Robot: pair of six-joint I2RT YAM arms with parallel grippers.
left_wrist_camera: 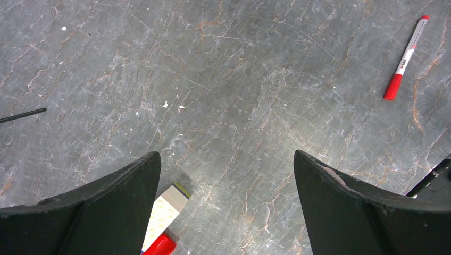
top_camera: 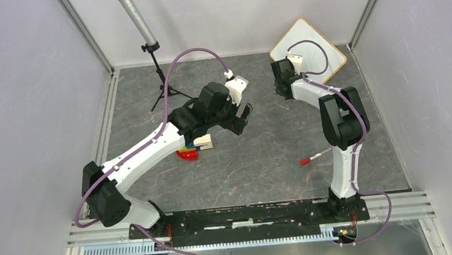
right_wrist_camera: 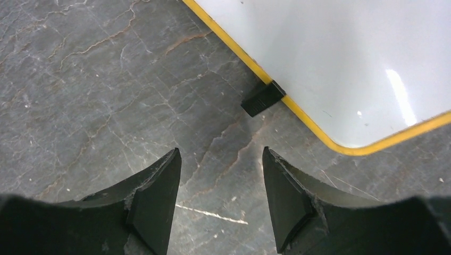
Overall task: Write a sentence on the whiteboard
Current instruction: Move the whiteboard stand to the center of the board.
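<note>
The whiteboard lies turned like a diamond at the back right, white with a thin orange-yellow frame. One rounded corner of the whiteboard and a black clip foot show in the right wrist view. The sentence is out of view: the board surface that shows is plain white. My right gripper hovers just off the board's near-left edge, open with only bare table between its jaws. My left gripper hangs wide open over the table's middle, holding nothing.
A red-capped marker lies on the table near the right arm. A small stack of coloured blocks sits under the left arm. A long grey pole on a black tripod stands at the back left. Walls close in both sides.
</note>
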